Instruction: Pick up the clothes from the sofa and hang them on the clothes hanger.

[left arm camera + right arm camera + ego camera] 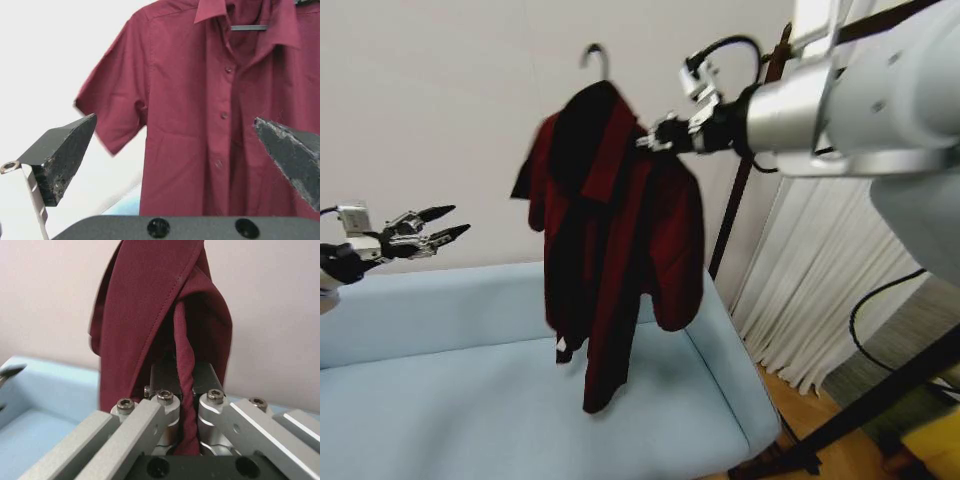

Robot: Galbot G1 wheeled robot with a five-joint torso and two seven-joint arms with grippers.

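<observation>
Dark red short-sleeved button-up shirt: hangs full length on a dark hanger with its curved hook uppermost. Front unbuttoned, collar open. Shoulder fabric on the right is bunched and clamped in the right gripper. Hem low over the pale blue sofa; contact unclear.
</observation>
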